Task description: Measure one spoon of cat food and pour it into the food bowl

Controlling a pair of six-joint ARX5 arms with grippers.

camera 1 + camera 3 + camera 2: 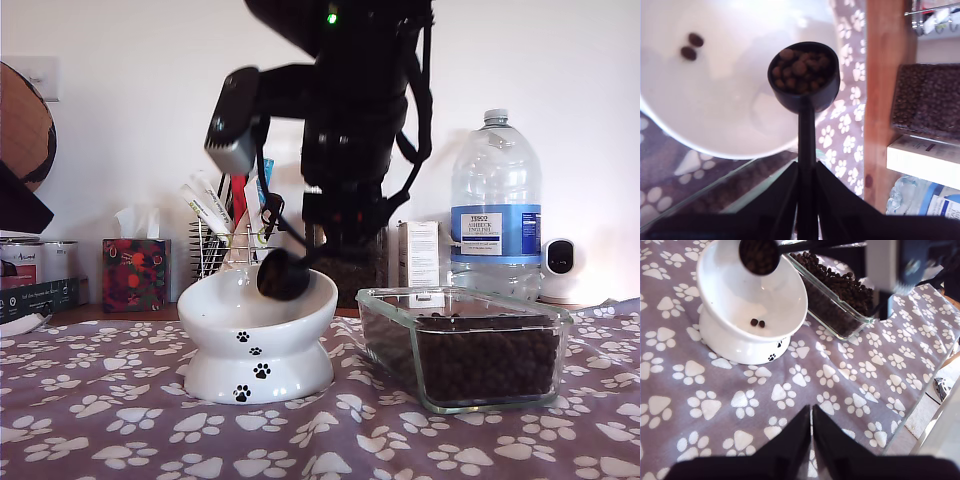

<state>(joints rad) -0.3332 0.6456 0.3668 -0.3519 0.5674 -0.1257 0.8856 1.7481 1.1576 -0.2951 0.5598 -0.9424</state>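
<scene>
**Loaded scoop over the bowl, pour not yet made**

My second gripper (pixel 806 172) is clamped on the long flat handle of the small black plastic measuring scoop (pixel 805 75); jaws pinched tight against both sides of the handle. The cup is full of small dark brown kibble pellets (pixel 801 67), roughly level, none spilling. It hangs over the white glossy ceramic bowl with black paw prints (pixel 225 300), near the rim on the exterior view's right. Two pellets already lie inside the bowl (pixel 758 323).

My first gripper (pixel 811 415) has its jaws together, holding nothing, hovering above the purple paw-print cloth (pixel 850 370), well apart from the bowl.

The clear rectangular glass dish (pixel 385 325) holding the rest of the kibble sits just beside the bowl, on the exterior view's right. Behind, in the exterior view: big clear water bottle (pixel 495 205), wire rack of sachets (pixel 225 245), tissue box (pixel 135 270).

How I'd do the pour:
- Shift the cup further over the bowl's centre first; it's close to the rim now and pellets would likely bounce out.
- Roll the wrist slowly about the handle axis, keep the cup low.
- Keep grip firm; a flat handle could twist in the jaws.
- First arm stays clear.
</scene>
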